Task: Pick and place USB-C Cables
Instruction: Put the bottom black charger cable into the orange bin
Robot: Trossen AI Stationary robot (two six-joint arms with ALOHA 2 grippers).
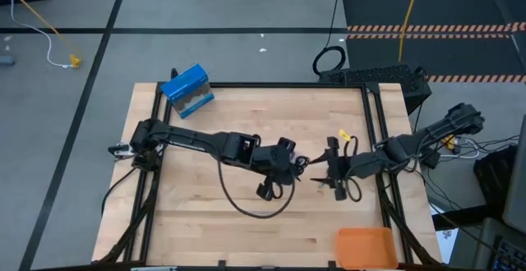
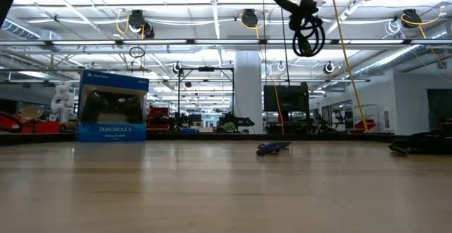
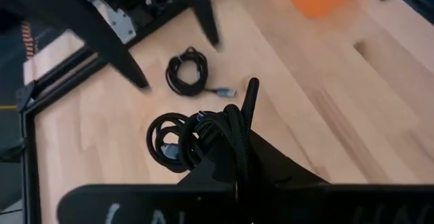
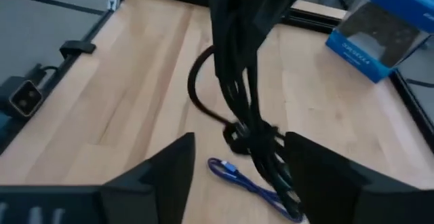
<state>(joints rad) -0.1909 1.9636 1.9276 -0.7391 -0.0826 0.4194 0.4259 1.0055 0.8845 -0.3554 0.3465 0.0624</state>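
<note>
left gripper pinches a black coil aloft — light, floppy, best held across its bundled loops; right gripper spread.

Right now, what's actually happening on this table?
The left gripper holds a black coiled USB-C cable lifted above the middle of the wooden table. In the low view that coil hangs well above the surface. A second black coil lies on the table near the right arm, and the purple-blue cable lies flat below the right gripper, which hovers open. A blue box and an orange tray sit at opposite corners.
</note>
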